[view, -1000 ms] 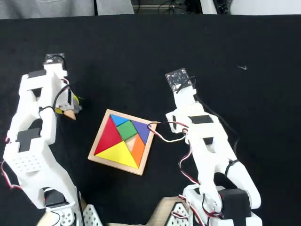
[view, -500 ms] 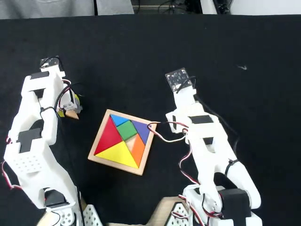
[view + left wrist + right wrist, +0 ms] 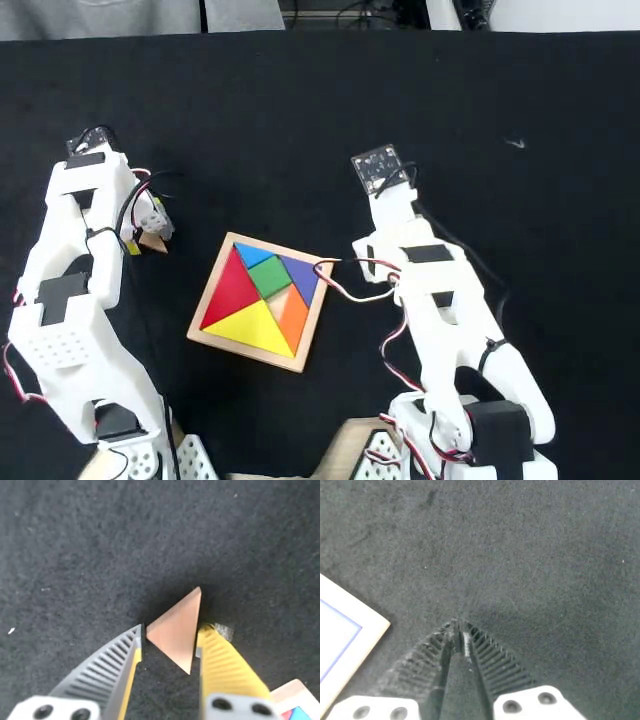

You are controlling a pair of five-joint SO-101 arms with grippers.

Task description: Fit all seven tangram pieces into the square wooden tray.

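1. The black cloth-covered surface (image 3: 520,250) carries everything. Its soft nap could snag a corner of a piece dragged across it.
2. The left white arm (image 3: 70,300) is stretched forward along the left side of the surface. Its claw (image 3: 169,632) is angled down, well apart from the tray.
3. The right white arm (image 3: 440,300) is folded beside the tray's right corner. Its claw (image 3: 457,627) is pressed together with nothing in it, hanging low over bare cloth just beside that corner. A red and white cable from this arm lies over the tray's corner and could be caught by a piece carried in from that side.
4. The square wooden tray (image 3: 244,349) lies rotated, corner forward, between the two arms. A nudge to its rim could shift the target.
5. Six coloured pieces are seated in it, the large red triangle (image 3: 232,290) and large yellow triangle (image 3: 255,328) among them.
6. One pale triangular gap (image 3: 280,300) is left near the middle.
7. The small pale wooden triangle (image 3: 180,615) is clamped between the left claw's fingers by one corner and the long edge opposite, a point facing away. Whether it rests on the cloth cannot be told. It is held on a corner and the edge opposite, so it could be squeezed out or twisted. A piece turned wrongly would jam on its neighbours.
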